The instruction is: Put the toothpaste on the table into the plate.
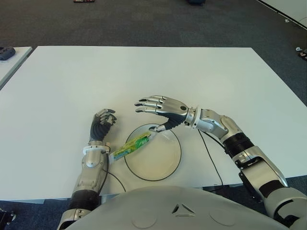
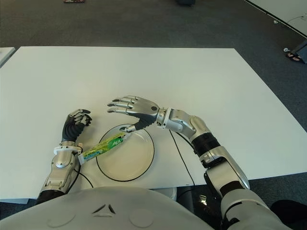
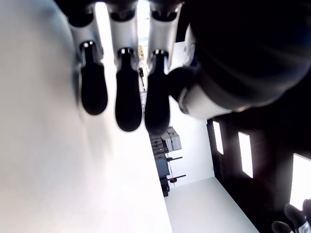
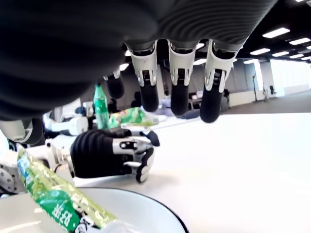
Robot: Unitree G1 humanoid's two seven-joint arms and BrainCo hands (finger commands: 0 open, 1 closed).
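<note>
Lying across plate (image 1: 165, 165) rim: toothpaste (image 1: 131, 147). Right hand (image 1: 160, 108) above, fingers spread, empty. Left hand (image 1: 101, 123) curled, empty.

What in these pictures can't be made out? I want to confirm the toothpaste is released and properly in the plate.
- Green toothpaste tube: its cap end, under the right hand's thumb in the eye views; contact unclear.
- Tube's cap end: cut off by the right wrist view's edge.
- Round black-rimmed plate: partly cut off by the right wrist view's edge.
- Left hand: palm unseen.
</note>
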